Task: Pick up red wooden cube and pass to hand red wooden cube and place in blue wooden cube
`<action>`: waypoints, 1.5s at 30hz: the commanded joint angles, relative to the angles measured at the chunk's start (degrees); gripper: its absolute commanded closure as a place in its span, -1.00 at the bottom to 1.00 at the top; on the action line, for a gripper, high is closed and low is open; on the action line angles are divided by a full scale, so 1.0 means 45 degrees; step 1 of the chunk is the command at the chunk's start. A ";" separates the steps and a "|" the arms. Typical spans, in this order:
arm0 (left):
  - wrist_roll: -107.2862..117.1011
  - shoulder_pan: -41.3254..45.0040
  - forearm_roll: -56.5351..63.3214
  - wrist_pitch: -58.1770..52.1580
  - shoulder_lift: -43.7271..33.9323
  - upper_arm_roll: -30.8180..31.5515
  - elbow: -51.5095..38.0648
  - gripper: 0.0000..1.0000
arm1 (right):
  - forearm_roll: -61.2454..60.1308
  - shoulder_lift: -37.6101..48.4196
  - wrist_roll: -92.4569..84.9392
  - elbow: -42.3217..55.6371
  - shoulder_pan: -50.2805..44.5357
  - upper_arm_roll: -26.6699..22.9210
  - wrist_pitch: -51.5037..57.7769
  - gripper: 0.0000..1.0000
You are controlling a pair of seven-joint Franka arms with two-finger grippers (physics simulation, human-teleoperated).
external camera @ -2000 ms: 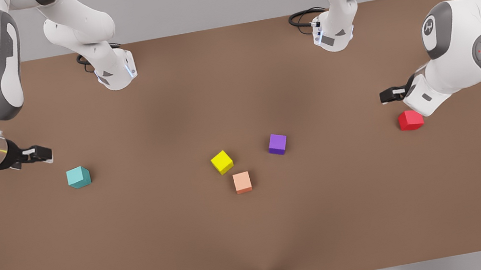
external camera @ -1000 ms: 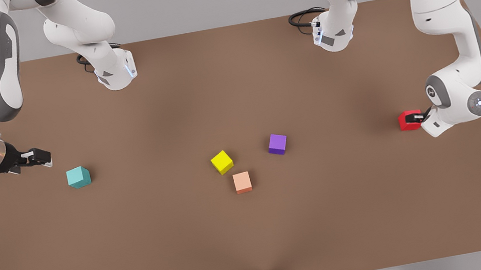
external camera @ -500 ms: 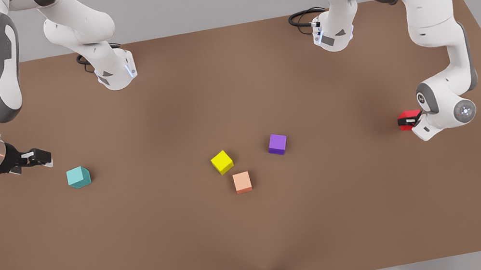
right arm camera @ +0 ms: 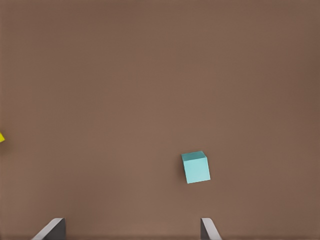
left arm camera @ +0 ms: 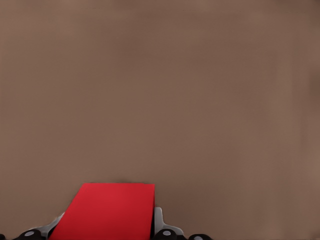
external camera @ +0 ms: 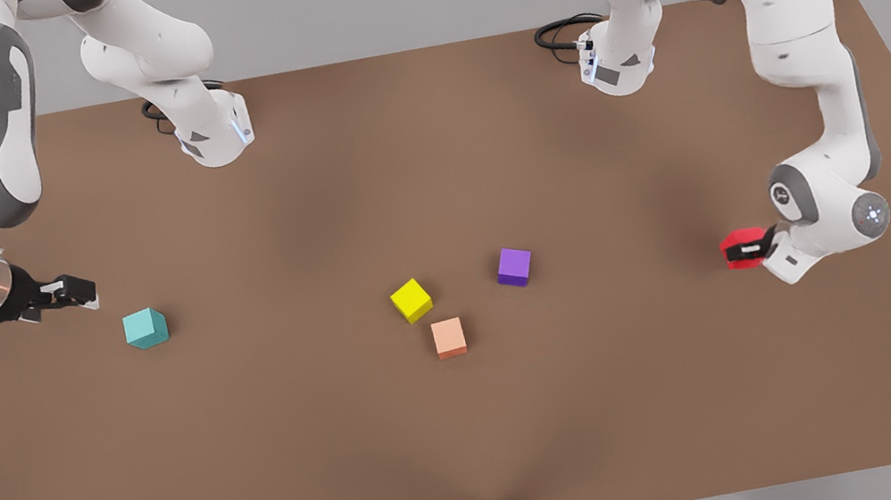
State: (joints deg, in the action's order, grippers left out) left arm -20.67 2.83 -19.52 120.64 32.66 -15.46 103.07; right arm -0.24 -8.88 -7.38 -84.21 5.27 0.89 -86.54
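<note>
The red wooden cube (external camera: 738,244) is at the front view's right, held between the fingers of my left gripper (external camera: 747,248), which is shut on it. The left wrist view has the same red cube (left arm camera: 105,210) between two fingers (left arm camera: 159,225) over bare brown table. The blue wooden cube (external camera: 145,328), teal in colour, rests on the table at the front view's left. My right gripper (external camera: 78,293) hovers just up and left of it, open and empty. The right wrist view looks down on the teal cube (right arm camera: 196,167) beyond its spread fingertips (right arm camera: 209,229).
A yellow cube (external camera: 411,300), a peach-orange cube (external camera: 449,337) and a purple cube (external camera: 513,266) sit close together mid-table. Both arm bases (external camera: 214,135) (external camera: 619,67) stand at the far edge. A sliver of the yellow cube (right arm camera: 1,137) shows in the right wrist view.
The left gripper came down beside the red cube, shut on it, and has now carried it a little toward the front view's lower left. The right arm has barely moved.
</note>
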 commanded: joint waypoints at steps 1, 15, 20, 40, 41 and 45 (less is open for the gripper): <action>0.2053 -0.0198 -0.5269 -0.6044 0.0905 0.0038 -0.2431 -0.14 | -0.0140 -0.0174 -0.0137 -0.0017 0.0001 0.0016 -0.0065 -1.00; 0.2602 0.0603 -1.0408 -0.2650 0.5243 0.9589 -0.8549 -0.09 | -1.1664 -0.8163 -1.8355 0.3791 -0.0175 0.1501 -0.0299 -1.00; 0.1196 0.0544 -1.0408 -0.2650 0.5516 0.9549 -0.8588 -0.09 | -1.3870 -0.8086 -2.5877 0.2875 -0.0507 0.1598 -0.1157 -1.00; -0.0524 0.0915 -1.1600 -0.0833 0.6649 0.9940 -1.0053 -0.10 | -1.9535 -0.8730 -2.7384 0.2014 -0.3320 0.1676 -0.5416 -1.00; -0.0524 0.0954 -1.1600 -0.0814 0.6649 0.9940 -1.0053 -0.10 | -1.9789 -0.8730 -2.7227 0.2034 -0.3534 0.1696 -0.5748 -1.00; -0.0582 0.0954 -1.1600 -0.0657 0.6669 1.0096 -1.0053 -0.10 | -2.0063 -0.8730 -2.7013 0.2209 -0.3984 0.2086 -0.6861 -1.00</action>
State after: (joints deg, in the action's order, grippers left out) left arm -18.45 7.11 -70.93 117.38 62.76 29.88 57.85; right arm -89.24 -48.23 -111.60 -74.39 -12.38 10.02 -111.79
